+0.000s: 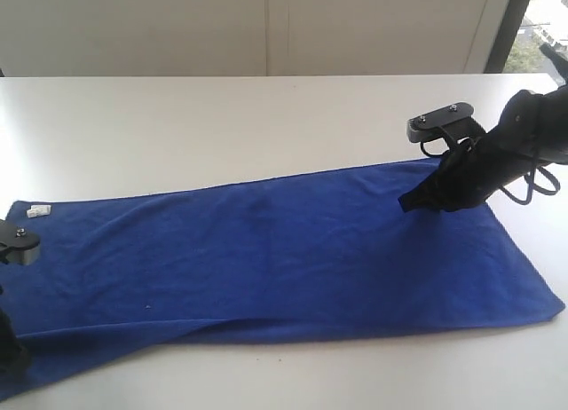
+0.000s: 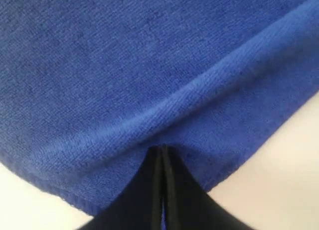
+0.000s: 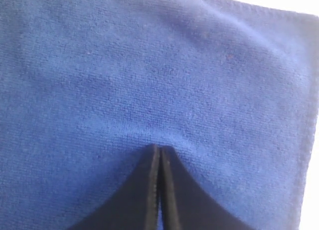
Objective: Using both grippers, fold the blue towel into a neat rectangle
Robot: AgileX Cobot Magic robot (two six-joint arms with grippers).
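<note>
Blue towel (image 1: 266,259) on white table (image 1: 222,117), wide room beyond its far hem

Open tabletop (image 1: 222,117) behind blue towel (image 1: 266,250)

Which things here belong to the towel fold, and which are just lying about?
For the job:
- blue towel
- left hand, shut
- right hand, shut

Just there:
- white table under the towel
- small white scrap at the towel's far left corner
- window
</note>
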